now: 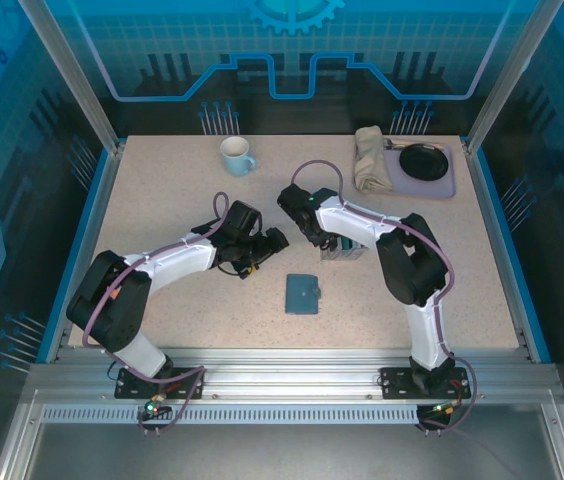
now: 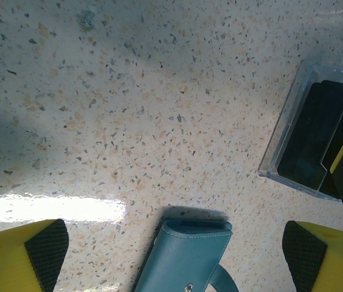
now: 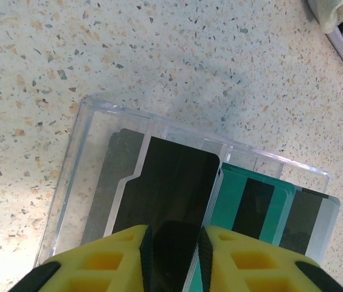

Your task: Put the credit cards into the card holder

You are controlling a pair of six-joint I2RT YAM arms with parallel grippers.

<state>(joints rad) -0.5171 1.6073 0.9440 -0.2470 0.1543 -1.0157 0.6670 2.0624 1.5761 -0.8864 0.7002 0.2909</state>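
Observation:
The card holder (image 1: 303,294), a closed blue-teal wallet with a snap, lies flat on the table; in the left wrist view the card holder (image 2: 187,258) sits at the bottom edge. My left gripper (image 1: 267,245) hovers open above it, its pads (image 2: 47,246) far apart. The credit cards (image 3: 247,204), teal and dark ones, stand in a clear tiered rack (image 3: 98,158). My right gripper (image 1: 322,238) reaches down into the rack (image 1: 343,249) and is closing on a dark credit card (image 3: 171,182), pads (image 3: 146,255) not yet pressing its sides.
A pale blue mug (image 1: 237,155) stands at the back left. A purple tray (image 1: 444,185) at the back right holds a black plate (image 1: 424,160), with a beige cloth (image 1: 369,158) beside it. The rack (image 2: 308,134) lies right of the wallet.

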